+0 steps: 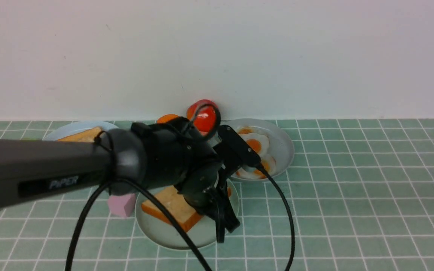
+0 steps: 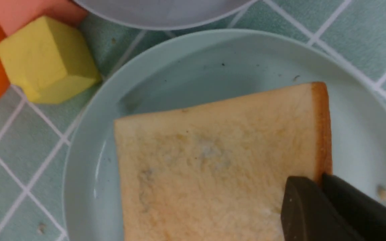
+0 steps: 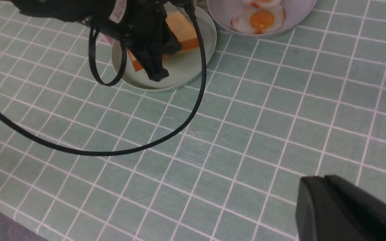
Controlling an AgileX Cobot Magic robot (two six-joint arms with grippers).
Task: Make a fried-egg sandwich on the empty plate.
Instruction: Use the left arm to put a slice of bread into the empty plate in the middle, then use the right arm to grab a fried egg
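Note:
One toast slice (image 1: 168, 205) (image 2: 213, 160) lies on the pale sea-green empty plate (image 1: 171, 241) (image 2: 213, 60) at the table's middle front. My left gripper (image 1: 227, 231) (image 2: 313, 180) reaches over the plate from the left. It is shut and empty by the slice's orange crust edge, which shows just beyond the two black fingers. Fried eggs (image 1: 256, 143) (image 3: 260, 18) rest on a grey-blue plate (image 1: 285, 145) behind and to the right. A second toast slice (image 1: 83, 134) lies on a light blue plate at the back left. My right gripper (image 3: 313, 179) hangs shut and empty above bare tiles, and the front view does not show it.
A pink block (image 1: 122, 205) sits just left of the sea-green plate, and a yellow block (image 2: 49, 60) lies close behind it. A red tomato (image 1: 202, 113) and an orange item (image 1: 166, 118) stand by the wall. The left arm's black cable (image 3: 166, 134) loops over the tiles.

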